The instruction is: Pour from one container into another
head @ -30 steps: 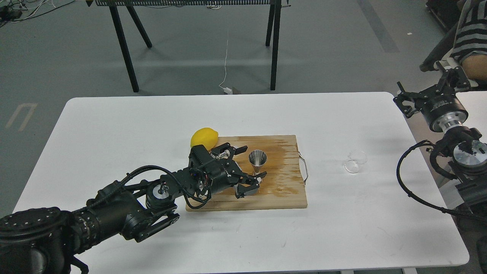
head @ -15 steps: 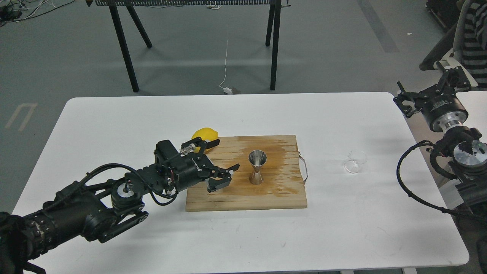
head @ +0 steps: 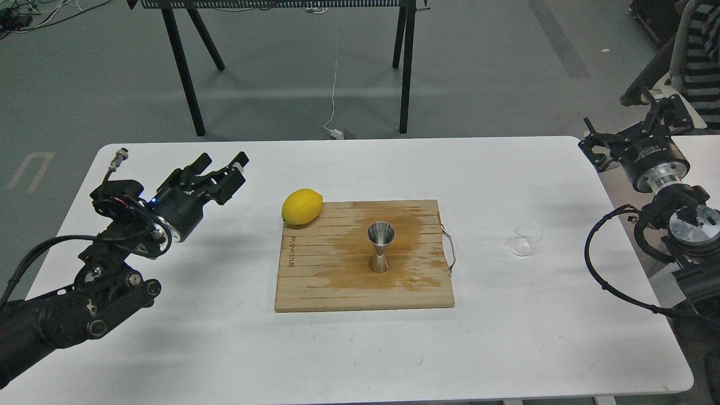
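Your left fingers (head: 222,169) hang above the left part of the worktop (head: 169,349) with nothing between them; they are wide open. Your right fingers (head: 596,149) sit off the worktop's right edge, spread wide apart; they hold nothing that shows. Well to the right of your left fingers lies the lemon (head: 302,206), touching the far-left corner of the wooden board (head: 337,287), and further right still, near the board's middle, stands the jigger (head: 380,247). It is upright, long axis vertical, wide mouth pointing straight up, resting on a darker, damp-looking patch of wood. The glass cup (head: 526,238) is nearer your right fingers than your left, on the bare worktop between the board's metal handle (head: 450,247) and the right edge; it seems to stand upright, mouth facing up, though the clear glass makes this hard to judge. By my reading no pour is under way: neither container is held, and you are drawing the left arm back from the jigger. Your next move calls for the left arm to keep drawing back, while the right arm stays away from the cup
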Motion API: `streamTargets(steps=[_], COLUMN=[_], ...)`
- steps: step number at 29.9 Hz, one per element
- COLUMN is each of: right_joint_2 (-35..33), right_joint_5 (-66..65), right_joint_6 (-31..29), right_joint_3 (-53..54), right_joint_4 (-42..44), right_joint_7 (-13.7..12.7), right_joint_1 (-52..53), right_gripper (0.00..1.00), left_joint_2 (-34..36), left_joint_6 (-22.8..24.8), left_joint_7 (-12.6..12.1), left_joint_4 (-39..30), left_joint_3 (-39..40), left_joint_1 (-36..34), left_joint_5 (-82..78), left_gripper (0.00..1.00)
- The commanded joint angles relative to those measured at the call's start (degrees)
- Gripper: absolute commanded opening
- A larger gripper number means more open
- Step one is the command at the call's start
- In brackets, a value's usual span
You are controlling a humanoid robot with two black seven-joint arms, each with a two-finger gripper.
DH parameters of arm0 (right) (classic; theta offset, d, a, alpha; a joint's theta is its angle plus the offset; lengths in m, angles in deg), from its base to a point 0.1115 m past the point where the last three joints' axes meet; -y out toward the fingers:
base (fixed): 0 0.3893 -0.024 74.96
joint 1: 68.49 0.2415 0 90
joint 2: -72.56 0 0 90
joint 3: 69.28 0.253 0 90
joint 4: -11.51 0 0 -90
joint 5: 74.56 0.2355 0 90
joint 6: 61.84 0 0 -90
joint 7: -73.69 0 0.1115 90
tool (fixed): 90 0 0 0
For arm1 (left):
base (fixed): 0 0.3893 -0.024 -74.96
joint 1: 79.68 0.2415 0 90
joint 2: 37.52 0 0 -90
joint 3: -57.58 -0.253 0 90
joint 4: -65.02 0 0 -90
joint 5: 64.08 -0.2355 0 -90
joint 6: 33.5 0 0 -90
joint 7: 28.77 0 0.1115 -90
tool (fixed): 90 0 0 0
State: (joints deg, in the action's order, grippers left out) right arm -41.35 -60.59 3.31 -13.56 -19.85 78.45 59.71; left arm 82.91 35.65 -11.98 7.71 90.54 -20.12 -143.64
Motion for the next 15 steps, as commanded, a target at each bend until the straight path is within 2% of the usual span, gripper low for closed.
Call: streamTargets(steps=[1,4,6,11,12,15], right_joint_2=[-0.1,-1.3,-2.4,-4.0,-4.4,-7.3], right_joint_5=[-0.1,-1.4,-2.2,-2.1,-2.1,-1.8], right_joint_6=[0.0,0.4,0.4,0.5,0.5,0.5], right_joint_3=[0.0,0.0,-0.6,-1.1,-0.8,0.3], right_joint_4=[-1.9,-4.0,-5.6,-8.3,-9.2,-13.8], right_joint_7=[0.0,-0.1,-0.1,0.0,0.0,0.3], right_joint_1=[0.0,-0.1,-0.4,-2.3,-3.2,-6.1], right_gripper=[1.00,1.00,1.00,1.00,1.00,1.00], left_joint_2=[0.9,2.3,2.6,2.4,2.2,1.7], left_joint_6=[8.2,18.6,25.6,46.0,48.9,48.9], left_joint_7=[-0.2,-0.3,-0.3,-0.4,-0.4,-0.5], left_joint_4=[-0.7,1.2,5.2,24.0,28.0,34.0], left_joint_3=[5.1,10.2,11.8,11.5,11.4,11.3], left_joint_1=[-2.2,-4.7,-7.1,-15.3,-16.5,-18.8], left_joint_5=[15.9,29.3,37.7,53.8,55.9,58.3], left_gripper=[0.98,0.99,0.99,0.99,0.99,0.99])
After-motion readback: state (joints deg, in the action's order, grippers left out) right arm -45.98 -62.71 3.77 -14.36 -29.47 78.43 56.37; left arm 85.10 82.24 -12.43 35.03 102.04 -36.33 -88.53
